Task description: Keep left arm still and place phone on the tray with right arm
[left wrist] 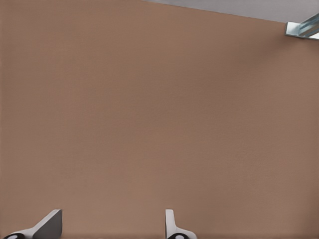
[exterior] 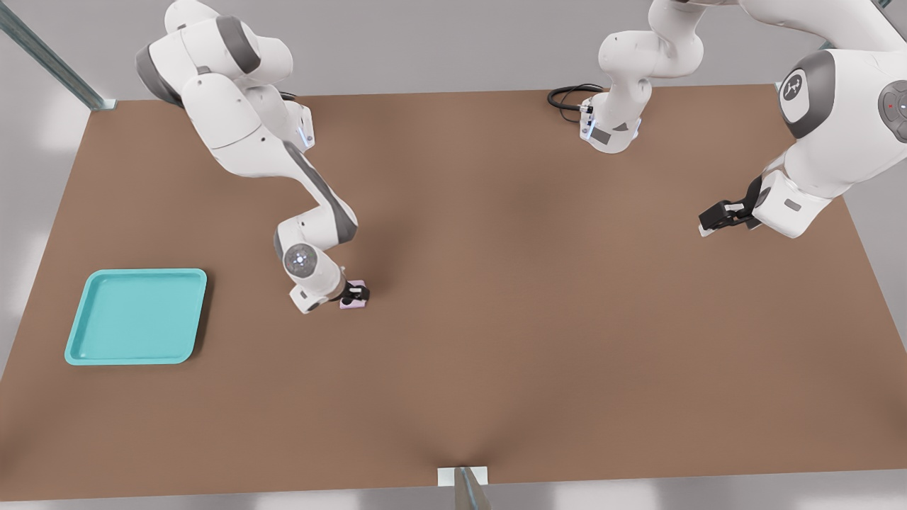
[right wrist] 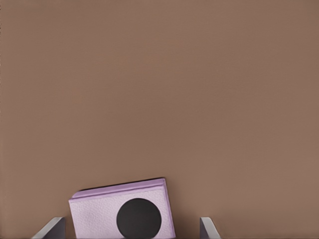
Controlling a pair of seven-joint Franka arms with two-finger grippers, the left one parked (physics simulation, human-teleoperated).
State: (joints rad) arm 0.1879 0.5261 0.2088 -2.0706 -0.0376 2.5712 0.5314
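The pale pink phone lies flat on the brown table, a little left of centre in the front view. My right arm reaches down to it, and its gripper is low over the phone. In the right wrist view the phone shows one round black lens and sits between the two fingertips. The gripper is open, with a clear gap on one side of the phone. The turquoise tray rests near the front view's left edge, well apart from the phone, with nothing in it.
The parked left arm's black gripper hangs over the table at the front view's right. A black cable coils by the far arm base. A metal post stands at the near table edge and a metal beam at the far left corner.
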